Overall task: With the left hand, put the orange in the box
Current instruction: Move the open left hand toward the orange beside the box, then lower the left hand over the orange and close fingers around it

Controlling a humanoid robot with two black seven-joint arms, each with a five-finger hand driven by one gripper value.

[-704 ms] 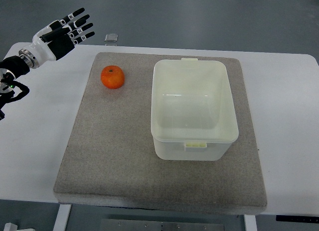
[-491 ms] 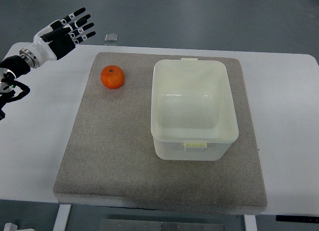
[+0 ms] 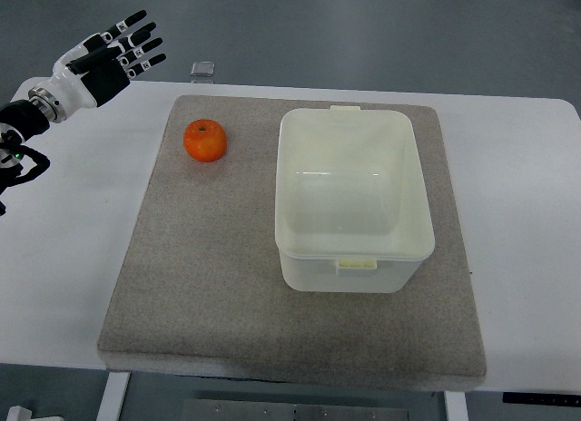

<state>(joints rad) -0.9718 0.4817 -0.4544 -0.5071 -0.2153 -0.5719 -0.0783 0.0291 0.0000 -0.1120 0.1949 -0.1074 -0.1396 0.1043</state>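
An orange [image 3: 205, 140] lies on the grey mat [image 3: 200, 276] near its far left corner. To its right stands a white plastic box [image 3: 352, 198], open-topped with nothing inside. My left hand [image 3: 113, 51] hovers over the table's far left corner, up and to the left of the orange and well apart from it. Its black-and-white fingers [image 3: 136, 42] are spread and hold nothing. The right arm does not show.
The mat covers most of a white table [image 3: 526, 185]. A small grey object [image 3: 202, 70] sits at the table's far edge, just past the mat. Beyond that edge is grey floor.
My left hand has drifted a little up and to the left, away from the orange. The orange and box have stayed put.
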